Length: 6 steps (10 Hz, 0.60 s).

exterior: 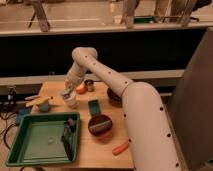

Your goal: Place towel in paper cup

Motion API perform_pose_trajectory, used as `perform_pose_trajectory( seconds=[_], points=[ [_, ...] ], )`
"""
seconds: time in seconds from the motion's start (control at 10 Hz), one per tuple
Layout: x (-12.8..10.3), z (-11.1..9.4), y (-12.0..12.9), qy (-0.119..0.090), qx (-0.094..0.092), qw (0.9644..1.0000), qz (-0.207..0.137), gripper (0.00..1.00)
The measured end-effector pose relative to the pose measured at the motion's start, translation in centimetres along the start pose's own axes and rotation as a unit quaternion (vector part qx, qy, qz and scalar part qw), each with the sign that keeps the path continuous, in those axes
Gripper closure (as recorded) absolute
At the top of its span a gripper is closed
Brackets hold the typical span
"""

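Note:
A white paper cup stands upright on the wooden table, left of the middle. My gripper hangs directly over the cup's mouth, at the end of the white arm that reaches in from the right. A pale, crumpled bit that looks like the towel shows at the cup's rim under the gripper. I cannot tell whether it is held or rests in the cup.
An orange fruit and a small can stand just right of the cup. A blue bowl sits left, a green sponge and a red bowl in front. A green tray with a black object fills the front left. A carrot-like piece lies near the front edge.

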Motion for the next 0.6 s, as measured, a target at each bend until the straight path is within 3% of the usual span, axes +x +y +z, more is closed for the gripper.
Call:
perform_pose_trajectory(
  seconds=[0.3,0.6],
  points=[
    [-0.28,0.25,-0.27,0.010,0.006,0.9999,-0.007,0.98],
    [-0.30,0.18,-0.30,0.025,0.018,0.9995,-0.009,1.00]
  ],
)
